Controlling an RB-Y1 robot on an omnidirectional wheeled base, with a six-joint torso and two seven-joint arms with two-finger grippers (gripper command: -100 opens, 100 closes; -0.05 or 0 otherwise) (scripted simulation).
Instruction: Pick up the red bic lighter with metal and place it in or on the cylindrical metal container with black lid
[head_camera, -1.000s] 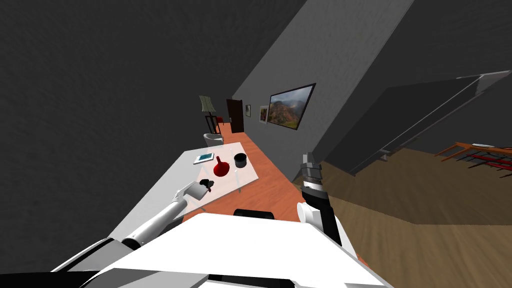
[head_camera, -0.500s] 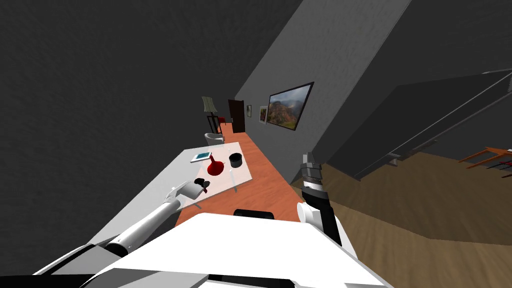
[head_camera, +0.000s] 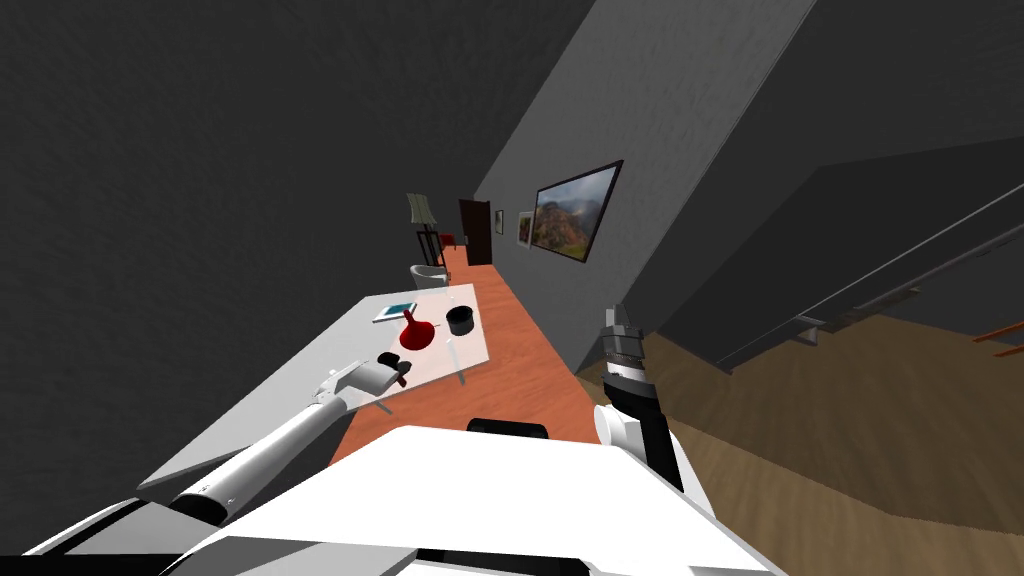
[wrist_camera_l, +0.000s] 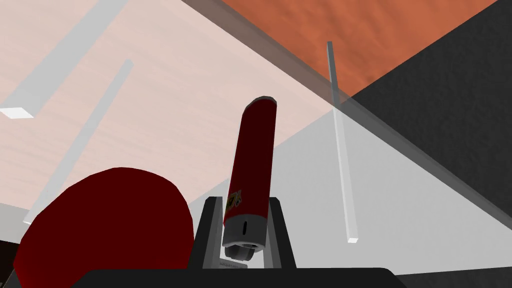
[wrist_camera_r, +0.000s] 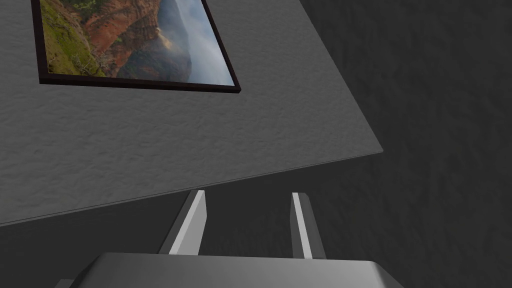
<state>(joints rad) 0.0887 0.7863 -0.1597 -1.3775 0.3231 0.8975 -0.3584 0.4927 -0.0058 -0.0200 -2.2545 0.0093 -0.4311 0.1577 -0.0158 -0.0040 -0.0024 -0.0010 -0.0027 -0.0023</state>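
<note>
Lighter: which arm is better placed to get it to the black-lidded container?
Left. The left pincer is shut on the red lighter over the glass table, where the container stands. The right pincer is open, raised at my right side, off the table.

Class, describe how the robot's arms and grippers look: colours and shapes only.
Left arm: white and light grey tube, dark joint. Right arm: dark, ribbed grey band, white joint. Left gripper and right gripper: two thin grey blades on a box.
</note>
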